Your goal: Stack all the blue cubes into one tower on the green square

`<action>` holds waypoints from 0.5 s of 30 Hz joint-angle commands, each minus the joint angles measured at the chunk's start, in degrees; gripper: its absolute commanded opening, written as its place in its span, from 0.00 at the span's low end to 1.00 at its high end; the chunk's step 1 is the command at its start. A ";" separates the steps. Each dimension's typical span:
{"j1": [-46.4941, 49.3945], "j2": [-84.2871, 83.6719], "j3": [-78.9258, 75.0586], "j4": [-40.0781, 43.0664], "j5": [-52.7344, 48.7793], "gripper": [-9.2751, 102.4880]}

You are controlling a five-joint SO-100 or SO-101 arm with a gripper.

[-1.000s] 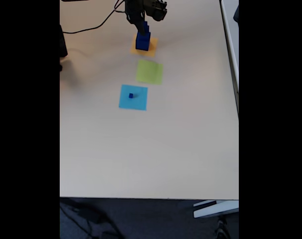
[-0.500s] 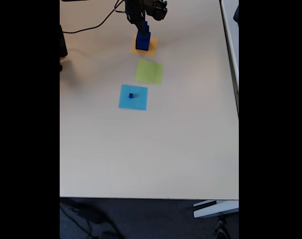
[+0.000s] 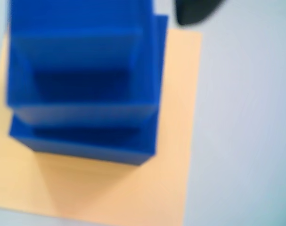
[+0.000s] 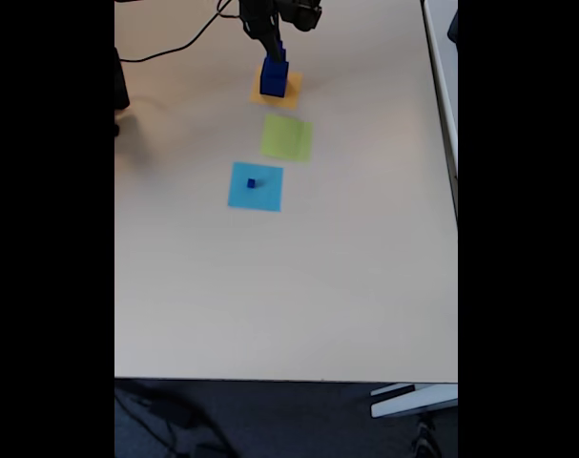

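Note:
A stack of blue cubes (image 4: 275, 76) stands on the orange-yellow square (image 4: 287, 93) at the far end of the table. In the wrist view the stacked blue cubes (image 3: 86, 94) are blurred and very close, a smaller one resting on a wider one on the orange paper (image 3: 114, 188). My gripper (image 4: 270, 43) hangs right over the top of the stack, and one dark fingertip (image 3: 194, 12) shows beside the cubes. The jaws stand part open. The green square (image 4: 287, 137) lies bare in front of the stack. A tiny blue cube (image 4: 251, 182) sits on the light-blue square (image 4: 256, 186).
A black cable (image 4: 175, 52) runs across the far left of the table (image 4: 289, 286). A dark object (image 4: 121, 86) stands at the left edge. The table's near edge drops to a dark floor.
The arm has shifted slightly toward the far edge over the stack, and less of the stack's top shows below it. The tiny cube and the paper squares have not moved.

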 commanded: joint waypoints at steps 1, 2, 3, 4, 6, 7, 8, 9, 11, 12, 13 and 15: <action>0.00 4.83 -3.43 0.26 -0.09 0.26; 0.00 4.83 -3.60 0.53 -0.09 0.26; 0.00 4.83 -3.69 0.62 -0.09 0.26; 0.00 4.83 -3.69 0.62 -0.18 0.26; 0.00 4.83 -3.78 0.70 -0.18 0.25; 0.00 4.83 -3.87 0.88 -0.09 0.24; -0.09 4.75 -3.87 0.88 -0.09 0.23; -0.09 4.66 -3.87 0.97 0.00 0.21; -0.18 4.57 -3.87 1.05 0.26 0.20; -0.18 4.48 -3.78 1.05 0.35 0.19; -0.18 4.48 -3.78 1.05 0.44 0.19; -0.18 4.48 -3.78 1.05 0.44 0.16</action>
